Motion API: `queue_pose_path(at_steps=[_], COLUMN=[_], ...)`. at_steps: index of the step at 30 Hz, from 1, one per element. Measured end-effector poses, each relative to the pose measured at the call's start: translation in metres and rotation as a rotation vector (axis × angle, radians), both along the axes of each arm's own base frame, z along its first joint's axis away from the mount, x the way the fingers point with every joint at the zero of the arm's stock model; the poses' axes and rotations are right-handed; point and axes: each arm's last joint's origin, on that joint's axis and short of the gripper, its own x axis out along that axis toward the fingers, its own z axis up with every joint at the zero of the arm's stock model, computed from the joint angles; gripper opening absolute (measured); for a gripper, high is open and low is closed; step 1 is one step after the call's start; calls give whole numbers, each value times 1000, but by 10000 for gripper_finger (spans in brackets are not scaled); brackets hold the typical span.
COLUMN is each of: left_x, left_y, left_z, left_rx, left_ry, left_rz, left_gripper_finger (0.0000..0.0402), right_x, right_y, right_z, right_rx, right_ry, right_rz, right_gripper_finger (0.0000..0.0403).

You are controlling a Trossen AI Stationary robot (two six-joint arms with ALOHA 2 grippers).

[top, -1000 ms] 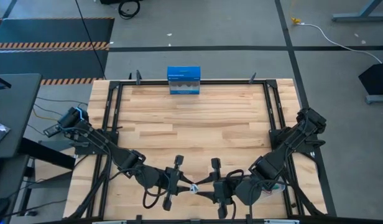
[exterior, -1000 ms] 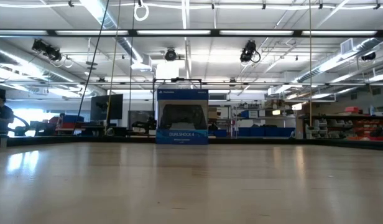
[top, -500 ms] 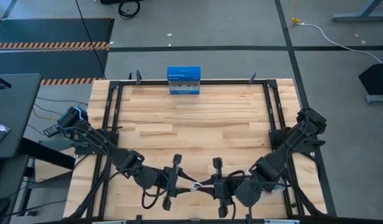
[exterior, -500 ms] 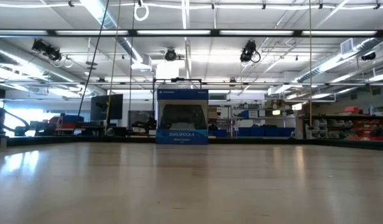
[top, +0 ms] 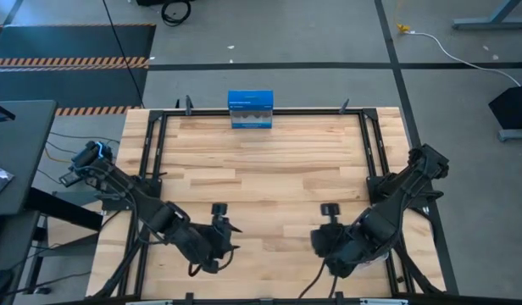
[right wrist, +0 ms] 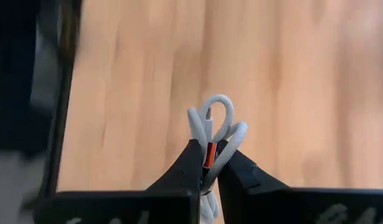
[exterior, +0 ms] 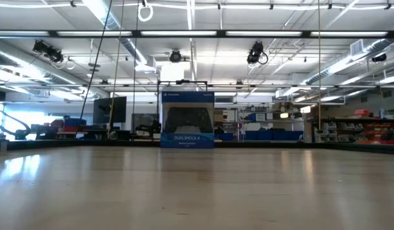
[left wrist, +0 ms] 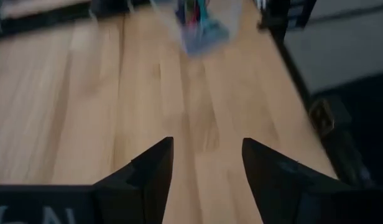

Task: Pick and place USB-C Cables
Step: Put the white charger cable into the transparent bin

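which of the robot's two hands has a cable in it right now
The right hand. Its fingers are pinched shut on a looped white-grey USB-C cable above the wooden table. The left hand stands open, with nothing between its fingers.

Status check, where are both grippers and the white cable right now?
Right gripper shut on white-grey cable, near edge. Left gripper open, empty. Nothing in the way.

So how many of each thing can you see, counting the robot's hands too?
Grippers: 2 (left gripper open and empty, right gripper shut on the white cable)
White cable: 1
Blue box: 1
Clear tray: 1 (coloured cables inside too blurry to count)
Total: 5
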Motion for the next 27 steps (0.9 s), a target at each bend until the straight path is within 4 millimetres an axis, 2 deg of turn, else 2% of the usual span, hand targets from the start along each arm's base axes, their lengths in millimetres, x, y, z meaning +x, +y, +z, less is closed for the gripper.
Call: queue_pose_path(at_steps=[4, 7, 12, 21, 23, 27], left_x=[-9, -14, -17, -20, -21, -21], left_y=[5, 9, 5, 0, -2, -3], left_z=[-10, -14, -14, -14, -14, -13], left_rx=[28, 35, 26, 3, 0, -10], left_ry=[123, 181, 181, 173, 172, 162], left_rz=[40, 84, 79, 75, 71, 74], left_gripper_finger=[191, 188, 188, 188, 188, 188], right_x=[-16, -23, -32, -38, -41, -46], right_y=[-6, -5, -1, 6, 4, 3], right_z=[-12, -20, -47, -92, -101, -108], right_rx=[27, 52, 108, 159, 152, 135], right_ry=[232, 320, 463, 466, 470, 470], right_rz=[-86, -136, -188, -228, -275, -351], right_gripper_finger=[28, 28, 28, 29, 51, 146])
